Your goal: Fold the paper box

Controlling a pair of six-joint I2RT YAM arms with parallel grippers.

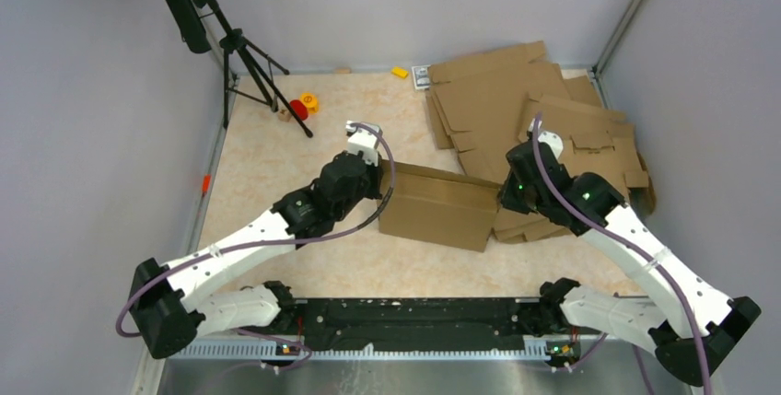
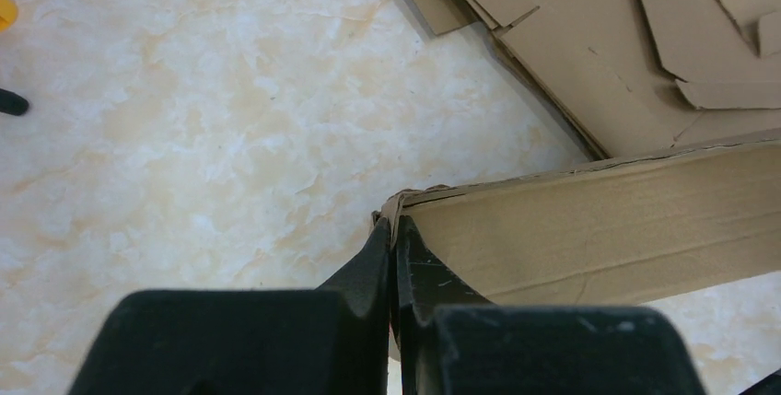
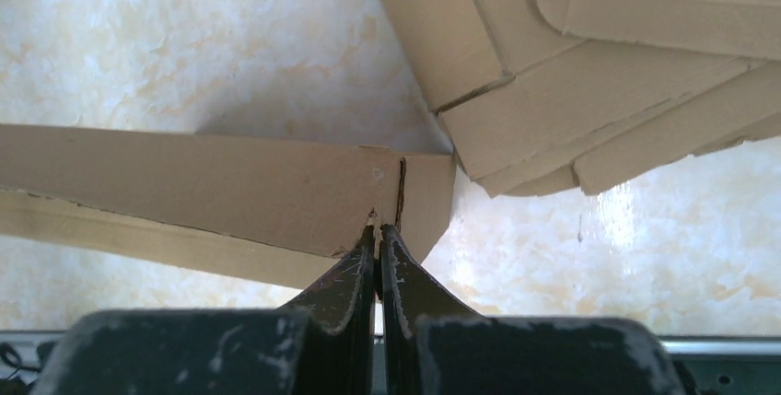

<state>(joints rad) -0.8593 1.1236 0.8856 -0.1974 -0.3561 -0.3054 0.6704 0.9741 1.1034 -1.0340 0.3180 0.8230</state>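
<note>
The paper box (image 1: 440, 208) is a brown cardboard piece in the middle of the table, held between both arms, with a long panel folded along a crease. My left gripper (image 1: 378, 177) is shut on its left end; the left wrist view shows the fingers pinching the cardboard corner (image 2: 394, 220), the panel (image 2: 608, 220) running off to the right. My right gripper (image 1: 506, 194) is shut on its right end; the right wrist view shows the fingertips (image 3: 378, 229) clamped on the panel (image 3: 212, 188) edge beside a small slit.
A pile of flat cardboard blanks (image 1: 543, 110) lies at the back right, right behind the box, and shows in both wrist views (image 2: 626, 45) (image 3: 589, 73). A black tripod (image 1: 241, 54), a red and an orange part (image 1: 304, 105) stand at the back left, and a yellow block at the back middle.
</note>
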